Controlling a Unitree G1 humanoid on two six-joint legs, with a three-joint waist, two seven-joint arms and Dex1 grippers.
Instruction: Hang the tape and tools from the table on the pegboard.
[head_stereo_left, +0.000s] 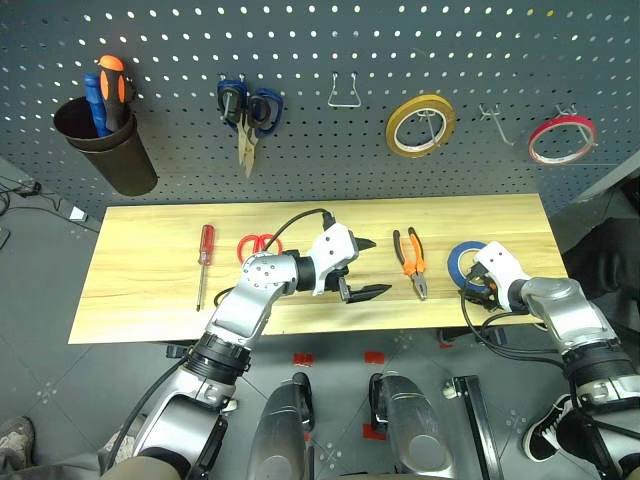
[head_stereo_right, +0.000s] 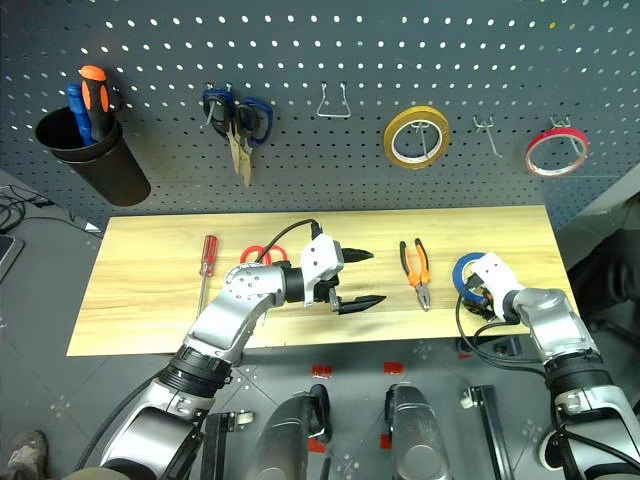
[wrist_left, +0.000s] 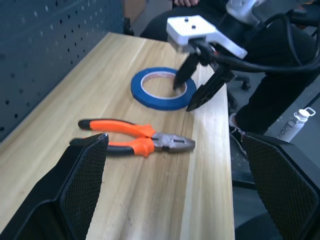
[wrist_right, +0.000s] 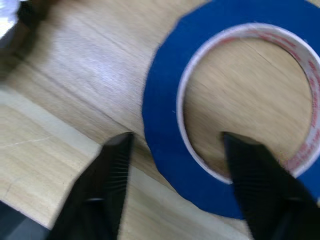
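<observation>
Right wrist view has my right pincer (wrist_right: 172, 187) straddling the tape (wrist_right: 165, 150) wall near the table (head_stereo_left: 150, 290) front edge, one finger in the hole, one outside, not yet pinching. I fear the thin ring slipping or skidding off the edge. Left pincer (head_stereo_left: 365, 268) hangs spread mid-table near the pliers (head_stereo_left: 412, 262).

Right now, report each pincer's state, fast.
Left pincer: open, holding nothing, above the table.
Right pincer: open, straddling the rim of the blue tape, not yet clamped on it.
</observation>
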